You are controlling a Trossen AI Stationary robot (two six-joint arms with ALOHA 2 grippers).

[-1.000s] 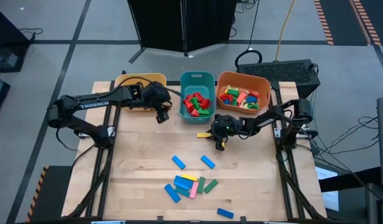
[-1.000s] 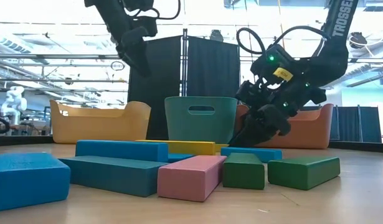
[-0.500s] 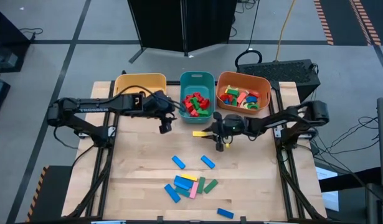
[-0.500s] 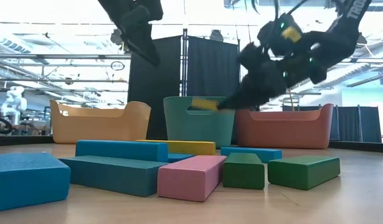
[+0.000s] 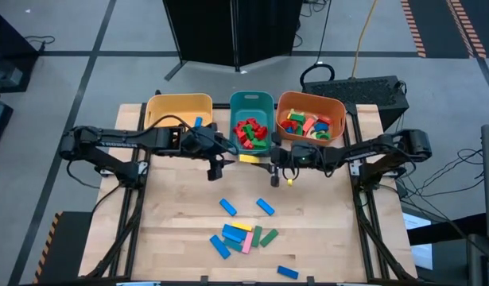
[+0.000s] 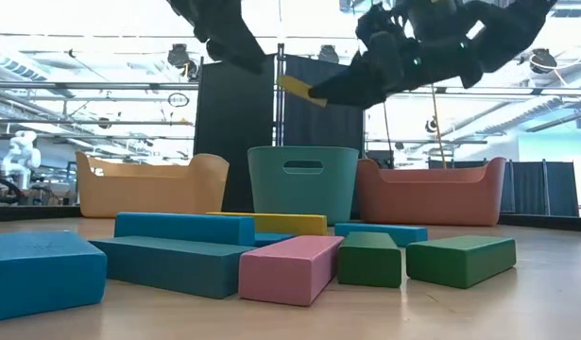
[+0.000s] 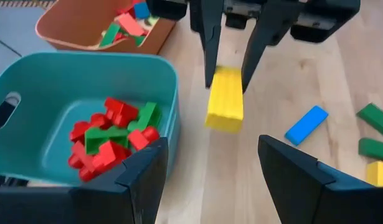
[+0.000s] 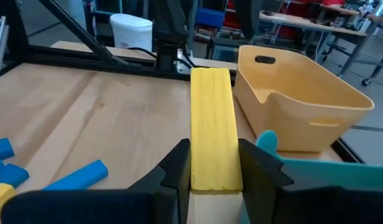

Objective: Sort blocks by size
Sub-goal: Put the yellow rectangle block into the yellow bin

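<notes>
My right gripper (image 5: 264, 164) is high over the table in front of the teal bin (image 5: 251, 99), shut on a long yellow bar (image 5: 250, 158). In the low view the bar (image 6: 302, 91) hangs above the bins. My left gripper (image 5: 215, 168) hovers open just left of it, facing the bar, fingers (image 7: 144, 180) wide apart and touching nothing. Loose blocks lie flat on the wood: two blue ones (image 5: 227, 206) mid-table, a mixed cluster (image 5: 244, 236) nearer the front, one blue (image 5: 288, 272) at the near edge. My right gripper pinches the yellow bar's two long sides (image 8: 211, 163) between its two fingers (image 7: 210, 62), at the bar's right end. The fingers come nearly level from the table's right and lie along the bar. The bar sticks out past them toward the left, lifted clear.
Three bins stand along the far edge: a yellow bin (image 5: 179, 104) with a blue piece, the teal one with red and green pieces, and an orange bin (image 5: 310, 102) with mixed pieces. Bare wood lies between the bins and the loose blocks.
My right gripper has risen from near the table and drifted toward the teal bin, carrying the yellow bar up clear of the wood. My left gripper has swung from the yellow bin's edge toward the table's right and near side, closer to the bar, staying open.
</notes>
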